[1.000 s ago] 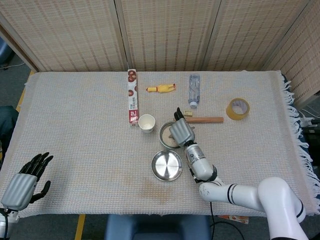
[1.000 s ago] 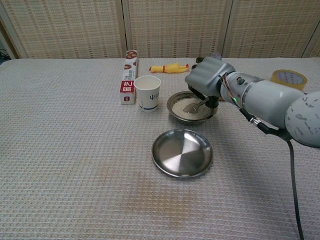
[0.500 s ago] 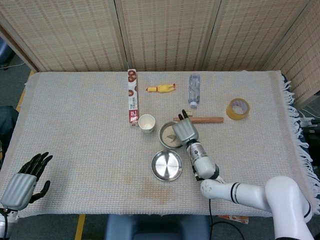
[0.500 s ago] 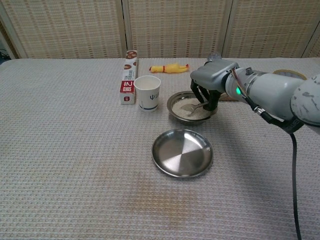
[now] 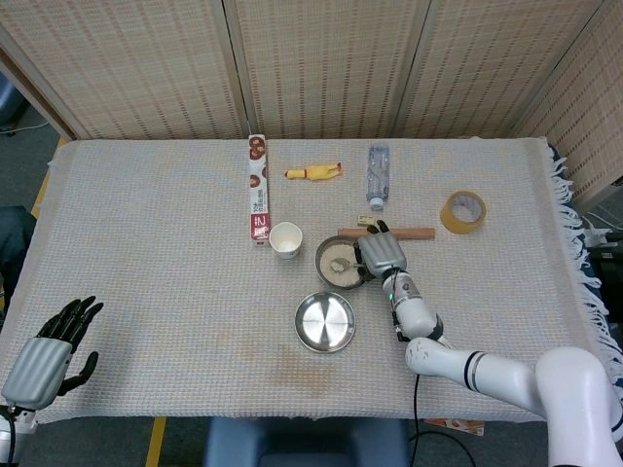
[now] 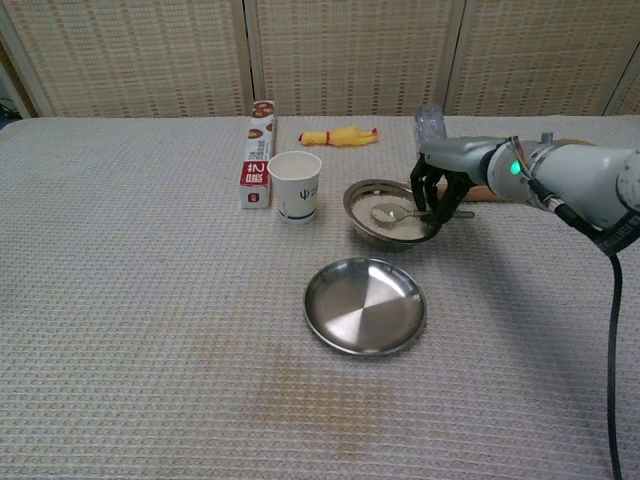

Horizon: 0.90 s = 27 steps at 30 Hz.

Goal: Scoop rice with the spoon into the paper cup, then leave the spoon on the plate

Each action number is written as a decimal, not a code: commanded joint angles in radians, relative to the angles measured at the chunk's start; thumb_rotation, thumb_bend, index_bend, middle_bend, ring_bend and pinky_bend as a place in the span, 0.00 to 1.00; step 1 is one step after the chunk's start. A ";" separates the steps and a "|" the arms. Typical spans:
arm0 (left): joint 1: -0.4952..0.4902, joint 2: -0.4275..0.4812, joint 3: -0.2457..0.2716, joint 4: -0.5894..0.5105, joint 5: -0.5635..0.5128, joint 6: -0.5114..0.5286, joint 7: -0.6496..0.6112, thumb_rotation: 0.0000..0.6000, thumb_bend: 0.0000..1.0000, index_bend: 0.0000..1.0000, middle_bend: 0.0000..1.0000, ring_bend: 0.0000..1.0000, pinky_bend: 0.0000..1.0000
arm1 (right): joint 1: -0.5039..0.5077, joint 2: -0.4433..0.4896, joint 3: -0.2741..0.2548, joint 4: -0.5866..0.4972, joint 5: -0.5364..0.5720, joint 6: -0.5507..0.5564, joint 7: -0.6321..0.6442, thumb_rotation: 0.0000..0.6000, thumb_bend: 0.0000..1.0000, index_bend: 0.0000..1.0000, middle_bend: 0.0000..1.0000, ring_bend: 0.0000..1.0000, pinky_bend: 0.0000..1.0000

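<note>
A metal bowl of rice [image 6: 361, 225] [image 5: 322, 268] stands behind the empty metal plate [image 6: 365, 305] [image 5: 325, 321]. To its left is the white paper cup [image 6: 295, 185] [image 5: 285, 238], upright. My right hand [image 6: 440, 185] [image 5: 382, 251] is at the bowl's right rim and holds the spoon [image 6: 392, 212] by its handle. The spoon's head lies level over the rice with some rice in it. My left hand [image 5: 44, 355] is held open above the table's near left corner, far from everything; the chest view does not show it.
Behind the cup lies a long red-and-white box [image 5: 257, 190]. A yellow rubber chicken [image 5: 313, 172], a plastic bottle [image 5: 378, 175], a wooden stick [image 5: 394, 233] and a tape roll [image 5: 463, 212] lie across the back right.
My right hand has swung from over the bowl to its right rim, drawing the spoon to the right. The spoon's head now lies flat with rice on it. The left hand has not moved.
</note>
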 commanded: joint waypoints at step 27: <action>-0.002 0.004 -0.001 -0.005 -0.009 -0.011 -0.001 1.00 0.48 0.00 0.00 0.00 0.20 | 0.054 0.126 0.044 -0.139 0.074 0.022 0.133 1.00 0.33 0.94 0.58 0.11 0.03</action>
